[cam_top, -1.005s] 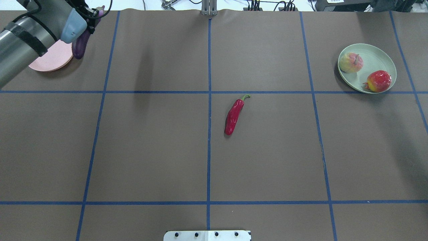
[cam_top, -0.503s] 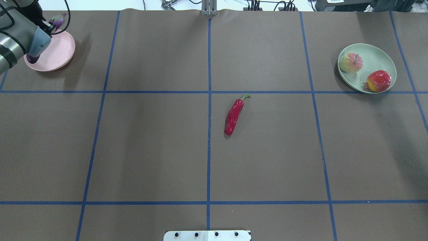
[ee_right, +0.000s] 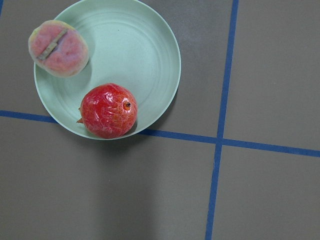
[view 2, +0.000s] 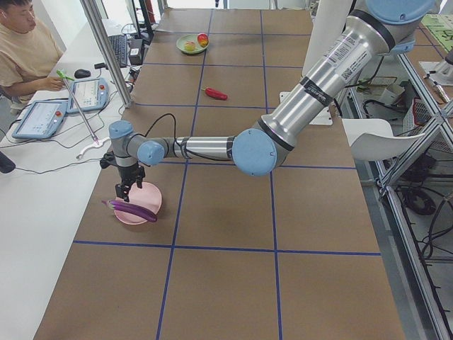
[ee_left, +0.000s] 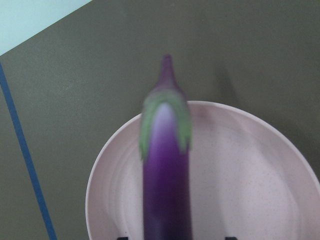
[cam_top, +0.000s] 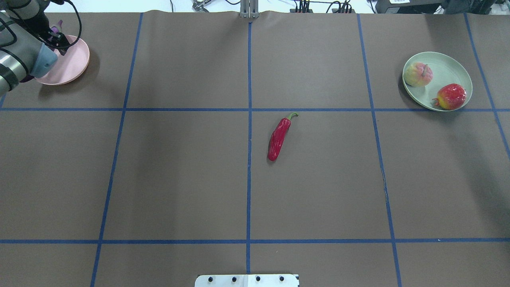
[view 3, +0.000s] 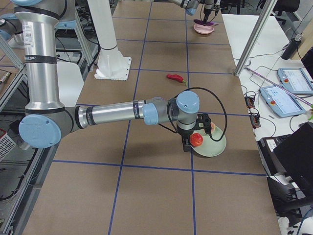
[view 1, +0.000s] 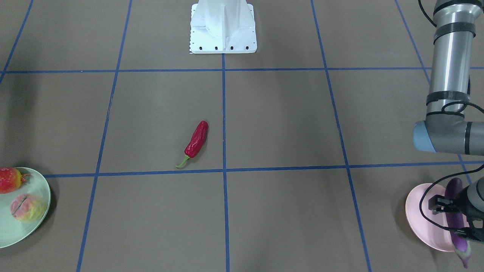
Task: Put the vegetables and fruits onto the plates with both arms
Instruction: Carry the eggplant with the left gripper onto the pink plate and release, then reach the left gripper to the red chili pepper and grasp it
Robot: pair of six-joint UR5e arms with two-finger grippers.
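Observation:
A long purple eggplant (ee_left: 166, 170) with a green cap is low over the pale pink plate (cam_top: 71, 59) at the far left, its cap end past the rim. My left gripper (view 1: 455, 219) is opening around the eggplant (view 2: 132, 211). I cannot tell whether it touches the plate. The dark red chili (cam_top: 279, 137) lies alone near the table's middle. On the mint green plate (cam_top: 450, 65) rest the peach (cam_top: 417, 74) and the bumpy red fruit (cam_top: 451, 96). My right gripper (view 3: 188, 144) hovers by that plate's rim next to the red fruit (view 3: 196, 140). It is open.
The white pedestal base (view 1: 223, 28) stands at the robot's side of the table. A slanted metal post (view 2: 106, 57) rises at the operators' edge, with tablets and a seated person (view 2: 21, 42) beyond it. Blue tape lines grid the brown surface.
My left arm has swung further left, carrying the eggplant from beside the pink plate's right rim to above the plate. The chili and both fruits have not moved.

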